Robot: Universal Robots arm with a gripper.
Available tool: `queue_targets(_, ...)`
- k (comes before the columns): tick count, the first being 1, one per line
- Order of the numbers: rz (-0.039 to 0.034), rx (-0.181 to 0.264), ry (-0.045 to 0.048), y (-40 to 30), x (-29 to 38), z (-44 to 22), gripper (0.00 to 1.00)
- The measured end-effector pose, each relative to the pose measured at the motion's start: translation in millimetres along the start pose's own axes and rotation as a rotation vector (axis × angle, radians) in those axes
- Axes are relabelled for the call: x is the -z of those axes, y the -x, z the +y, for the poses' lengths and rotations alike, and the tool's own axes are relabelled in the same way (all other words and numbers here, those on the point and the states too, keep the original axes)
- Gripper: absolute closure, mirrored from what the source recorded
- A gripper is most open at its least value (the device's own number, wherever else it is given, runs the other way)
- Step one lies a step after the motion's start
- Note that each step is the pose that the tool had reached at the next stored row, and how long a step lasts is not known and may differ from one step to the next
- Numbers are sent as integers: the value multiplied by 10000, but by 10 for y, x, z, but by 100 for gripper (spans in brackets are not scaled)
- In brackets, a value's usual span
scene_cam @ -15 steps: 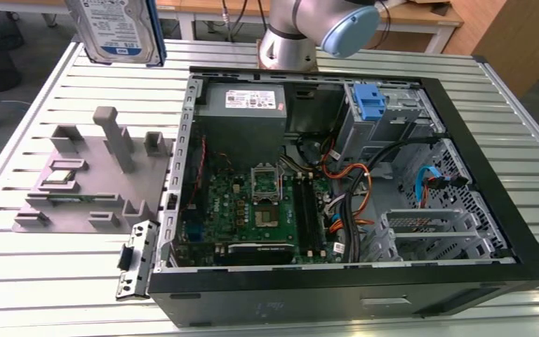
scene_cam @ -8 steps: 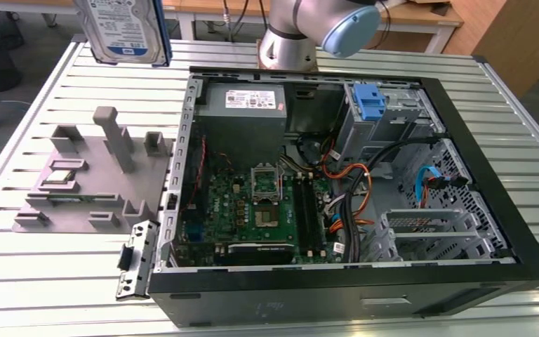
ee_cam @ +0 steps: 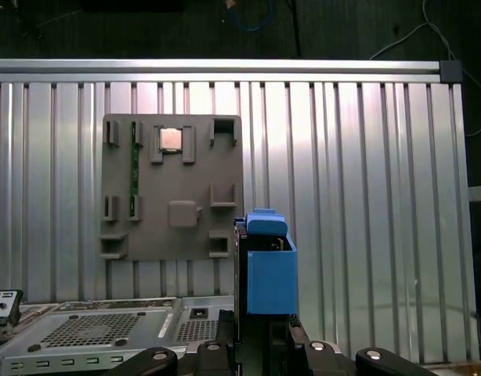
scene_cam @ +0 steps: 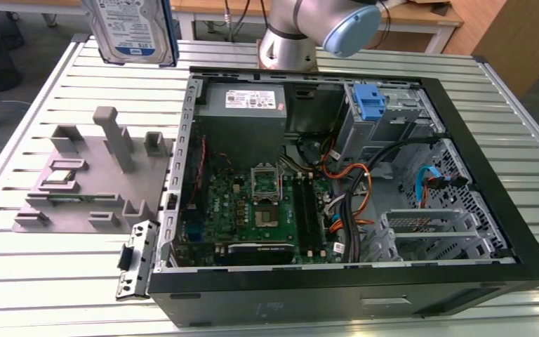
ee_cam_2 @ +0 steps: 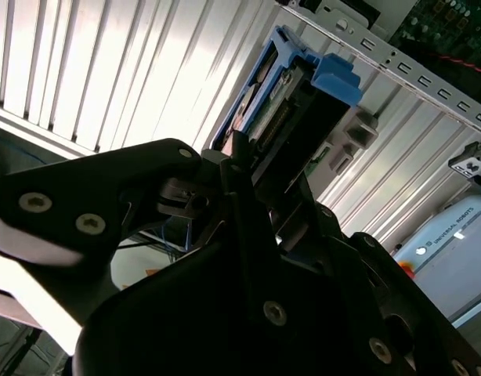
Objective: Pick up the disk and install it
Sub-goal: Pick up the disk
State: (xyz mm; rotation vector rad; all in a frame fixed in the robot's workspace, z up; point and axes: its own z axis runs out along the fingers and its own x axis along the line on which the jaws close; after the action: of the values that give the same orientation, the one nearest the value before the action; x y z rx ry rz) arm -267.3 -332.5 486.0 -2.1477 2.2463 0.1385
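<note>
End effector [ee_cam_2: 254,174] pinches silver rectangular blue-railed hard disk [scene_cam: 129,31]; long axis upright, above bench [scene_cam: 26,281], at exterior view's left of open black case [scene_cam: 344,281].

The arm [scene_cam: 286,43] is a thick, round tube of smooth silver metal. It meets a drum-shaped joint closed by a pale blue domed cap [scene_cam: 354,31].

In the second wrist view the gripper [ee_cam_2: 268,176] is matte black throughout. Its broad flat plates have rounded corners, overlap like linkages and lead into slim angular fingers [ee_cam_2: 239,180]. Silver socket-head screws [ee_cam_2: 35,203] sit in round recesses in the plates, two close together on one plate and others singly. A pale grey-blue rounded housing [ee_cam_2: 460,251] of the arm carries small lettering.

In the first wrist view the black gripper [ee_cam: 264,333] shows rounded shoulders, each dotted with a bright screw head [ee_cam: 154,356].
</note>
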Motion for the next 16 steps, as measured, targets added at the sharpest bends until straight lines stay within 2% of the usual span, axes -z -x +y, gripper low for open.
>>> queue_targets(9,-2,0,1,5,5,-109,65)
queue_targets(16,-11,1,1,6,5,-119,65)
